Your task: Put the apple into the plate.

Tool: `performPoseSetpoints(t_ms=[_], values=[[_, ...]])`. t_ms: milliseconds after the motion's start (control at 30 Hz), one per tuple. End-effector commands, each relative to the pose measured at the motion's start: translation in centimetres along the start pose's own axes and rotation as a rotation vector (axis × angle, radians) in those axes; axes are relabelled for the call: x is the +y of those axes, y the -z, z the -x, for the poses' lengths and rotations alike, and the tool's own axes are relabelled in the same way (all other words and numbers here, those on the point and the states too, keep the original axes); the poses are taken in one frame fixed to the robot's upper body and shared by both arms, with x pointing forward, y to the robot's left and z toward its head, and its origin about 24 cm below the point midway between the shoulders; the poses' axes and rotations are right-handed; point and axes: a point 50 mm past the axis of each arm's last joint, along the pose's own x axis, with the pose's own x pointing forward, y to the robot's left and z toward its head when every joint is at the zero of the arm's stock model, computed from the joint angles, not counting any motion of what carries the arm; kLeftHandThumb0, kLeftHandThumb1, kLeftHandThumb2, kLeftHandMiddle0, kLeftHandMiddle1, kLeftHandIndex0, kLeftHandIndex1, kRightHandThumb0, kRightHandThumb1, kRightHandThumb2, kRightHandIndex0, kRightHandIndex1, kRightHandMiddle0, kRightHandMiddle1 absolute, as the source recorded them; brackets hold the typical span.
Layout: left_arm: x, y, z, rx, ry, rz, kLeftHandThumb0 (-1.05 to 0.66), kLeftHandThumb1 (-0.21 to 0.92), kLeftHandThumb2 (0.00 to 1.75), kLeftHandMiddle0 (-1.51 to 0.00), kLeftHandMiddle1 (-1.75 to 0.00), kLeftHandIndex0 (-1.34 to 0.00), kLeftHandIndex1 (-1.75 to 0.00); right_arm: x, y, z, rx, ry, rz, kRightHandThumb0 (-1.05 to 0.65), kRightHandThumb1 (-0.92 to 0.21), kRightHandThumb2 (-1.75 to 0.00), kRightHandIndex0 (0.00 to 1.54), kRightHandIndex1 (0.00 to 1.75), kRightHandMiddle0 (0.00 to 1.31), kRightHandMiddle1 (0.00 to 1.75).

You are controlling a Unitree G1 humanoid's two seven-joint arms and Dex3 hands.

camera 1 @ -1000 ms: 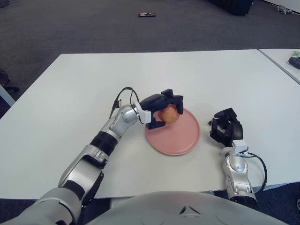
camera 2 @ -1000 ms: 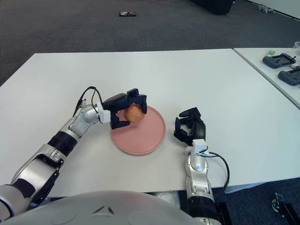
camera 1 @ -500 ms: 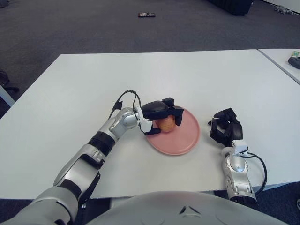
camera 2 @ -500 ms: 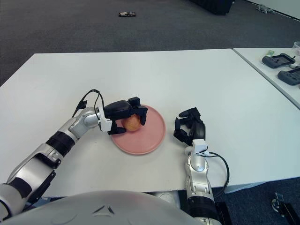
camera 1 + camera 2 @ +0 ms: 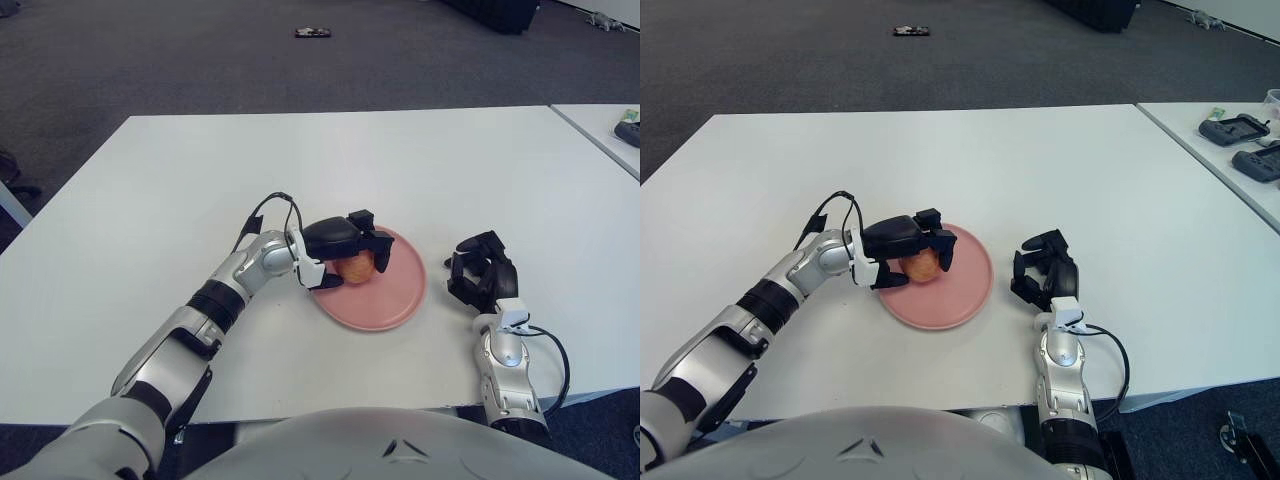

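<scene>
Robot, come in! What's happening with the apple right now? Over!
Left hand shut on apple, low over pink plate. Right hand idle, right of plate. Nothing in the way.

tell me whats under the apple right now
The pink plate lies under the apple, near the plate's left side. The left hand covers the apple's top and sides, so whether the fruit touches the plate cannot be seen. The right hand shows right of the plate.

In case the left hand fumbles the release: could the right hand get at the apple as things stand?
Probably not cleanly: the left hand wraps the apple over the plate; the right hand shows beside the plate's right edge, bare table between.
</scene>
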Motion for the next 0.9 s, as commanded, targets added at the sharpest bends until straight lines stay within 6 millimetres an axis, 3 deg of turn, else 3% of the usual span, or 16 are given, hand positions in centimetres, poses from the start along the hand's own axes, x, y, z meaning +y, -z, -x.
performPoseSetpoints(t_ms=[0,200,300,333,400,500,533,567,633,700,800,867], values=[[-0.87,0.31,0.39,0.024,0.017,0.002,0.00,-0.06,1.71,-0.93,-1.62,-0.67,-1.75,-0.09,-0.13,-0.18,-0.004,0.012,0.000,-0.39,-0.60,-0.96,0.57,1.43,0.39,1.75],[-1.06,0.02,0.43,0.011,0.038,0.025,-0.01,0.04,1.62,-0.79,-1.73,-0.63,-1.72,-0.09,-0.10,-0.18,-0.004,0.008,0.005,-0.39,-0.60,-0.96,0.57,1.42,0.39,1.75],[-0.99,-0.15,0.50,0.004,0.037,0.039,-0.01,0.24,1.39,-0.63,-1.70,-0.50,-1.74,-0.09,-0.10,-0.17,-0.008,0.007,0.008,-0.39,-0.61,-0.96,0.57,1.42,0.39,1.75],[-0.95,-0.24,0.52,-0.007,0.028,0.043,-0.01,0.37,1.21,-0.54,-1.64,-0.44,-1.74,-0.09,-0.09,-0.17,-0.007,0.006,0.008,-0.39,-0.61,-0.96,0.57,1.42,0.39,1.75],[-0.88,-0.34,0.53,-0.025,0.018,0.045,-0.32,0.28,1.19,-0.22,-1.44,-0.18,-1.60,-0.09,-0.07,-0.18,-0.005,0.005,0.007,-0.39,-0.61,-0.95,0.56,1.42,0.38,1.75],[-0.75,-0.41,0.53,-0.046,0.013,0.034,-0.51,0.25,1.16,-0.07,-1.17,-0.06,-1.38,-0.10,-0.04,-0.21,-0.002,0.005,0.005,-0.39,-0.61,-0.95,0.56,1.43,0.38,1.75],[-0.67,-0.46,0.55,-0.060,0.016,0.017,-0.56,0.27,1.14,-0.06,-1.07,-0.05,-1.29,-0.10,-0.03,-0.22,0.000,0.006,0.004,-0.39,-0.61,-0.95,0.56,1.43,0.38,1.75],[-0.62,-0.49,0.56,-0.070,0.018,0.006,-0.64,0.33,1.07,-0.04,-0.85,-0.03,-1.09,-0.10,-0.02,-0.23,0.002,0.007,0.002,-0.39,-0.62,-0.95,0.55,1.43,0.38,1.75],[-0.54,-0.55,0.59,-0.089,0.033,-0.031,-0.73,0.40,1.00,-0.02,-0.59,-0.01,-0.86,-0.12,0.00,-0.24,0.005,0.010,0.001,-0.39,-0.62,-0.94,0.55,1.43,0.38,1.75],[-0.49,-0.55,0.61,-0.097,0.043,-0.058,-0.82,0.49,0.91,-0.01,-0.27,-0.01,-0.52,-0.13,0.00,-0.24,0.008,0.013,0.001,-0.39,-0.62,-0.94,0.54,1.43,0.38,1.75],[-0.45,-0.46,0.63,-0.096,0.047,-0.078,-0.89,0.57,0.83,0.00,-0.09,0.00,-0.22,-0.11,0.02,-0.22,0.018,0.017,0.005,-0.39,-0.63,-0.93,0.52,1.44,0.37,1.75],[-0.44,-0.43,0.64,-0.096,0.046,-0.083,-0.93,0.61,0.79,0.00,-0.05,0.00,-0.11,-0.10,0.04,-0.21,0.025,0.018,0.007,-0.39,-0.64,-0.92,0.51,1.43,0.37,1.75]])
